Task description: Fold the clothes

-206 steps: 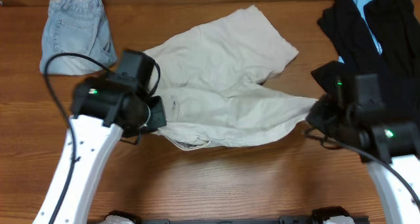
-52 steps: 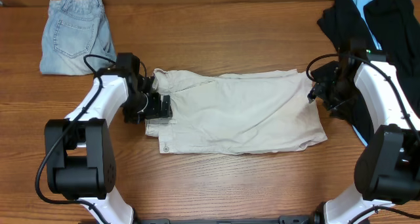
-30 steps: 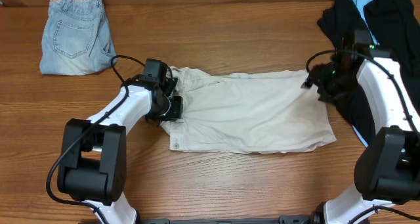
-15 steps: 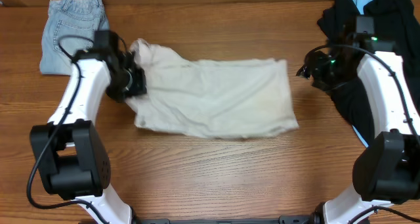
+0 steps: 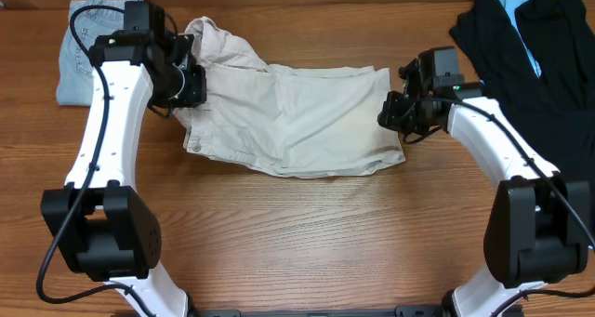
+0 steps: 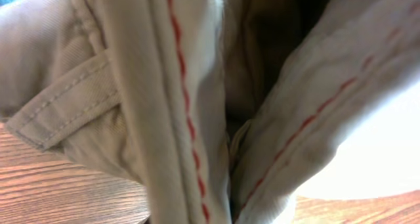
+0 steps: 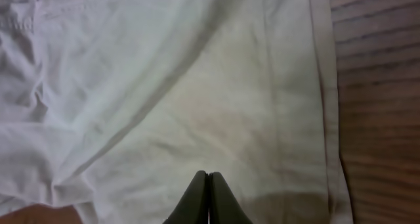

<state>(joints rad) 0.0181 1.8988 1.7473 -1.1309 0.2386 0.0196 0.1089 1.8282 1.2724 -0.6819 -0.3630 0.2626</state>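
The beige shorts point(image 5: 307, 112) lie folded lengthwise across the middle of the table, with the waistband end bunched and raised at the far left. My left gripper point(image 5: 189, 80) is shut on that waistband. In the left wrist view the cloth point(image 6: 164, 86), with red stitching and a belt loop, fills the frame and hides the fingers. My right gripper point(image 5: 389, 115) is over the right hem end. In the right wrist view its fingers point(image 7: 209, 177) are shut together with nothing between them, just above the flat cloth point(image 7: 164, 86).
Light-blue denim shorts point(image 5: 76, 61) lie at the far left corner, right behind my left arm. Black garments with light-blue trim point(image 5: 530, 57) are piled at the far right. Bare wooden table point(image 5: 307, 243) runs along the front; it also shows in the right wrist view point(image 7: 380, 86).
The shorts went from spread out to folded, then slid left and back. My left gripper carried the waistband back. My right gripper moved left over the hem.
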